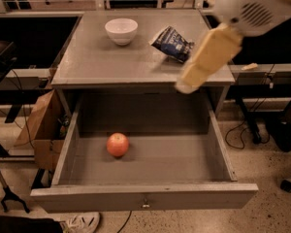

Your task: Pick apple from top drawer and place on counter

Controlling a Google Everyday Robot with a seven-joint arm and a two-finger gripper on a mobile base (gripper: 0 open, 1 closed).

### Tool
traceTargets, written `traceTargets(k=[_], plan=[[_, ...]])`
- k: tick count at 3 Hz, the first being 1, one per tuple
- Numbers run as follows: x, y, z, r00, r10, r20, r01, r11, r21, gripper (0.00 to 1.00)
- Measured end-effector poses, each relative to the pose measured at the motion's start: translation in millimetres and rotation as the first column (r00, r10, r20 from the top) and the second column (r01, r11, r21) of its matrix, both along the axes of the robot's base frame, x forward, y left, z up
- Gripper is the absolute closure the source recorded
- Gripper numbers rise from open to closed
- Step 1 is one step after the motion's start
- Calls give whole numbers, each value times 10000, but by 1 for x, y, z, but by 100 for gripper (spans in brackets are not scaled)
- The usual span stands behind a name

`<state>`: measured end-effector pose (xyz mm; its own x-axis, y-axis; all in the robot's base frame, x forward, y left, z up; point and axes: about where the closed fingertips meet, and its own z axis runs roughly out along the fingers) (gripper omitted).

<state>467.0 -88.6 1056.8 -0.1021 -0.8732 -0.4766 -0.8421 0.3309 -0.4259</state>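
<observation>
Arm point(252, 6) upper right; gripper point(188, 85) seemingly slanting down-left, mid-air.

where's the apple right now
In the camera view the apple lies on the floor of the open top drawer, left of centre. The gripper hangs at the front edge of the counter, further right.
</observation>
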Motion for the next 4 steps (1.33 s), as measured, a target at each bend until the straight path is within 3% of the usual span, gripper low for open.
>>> traceTargets(k=[2, 3, 4], plan=[[46, 83, -73, 9954, 91, -956, 40, 9907, 1358, 0], [68, 122, -107, 9891, -365, -1428, 652, 9772, 2023, 0], [91, 158, -139, 9739, -1001, -2039, 1533, 9520, 2650, 0]])
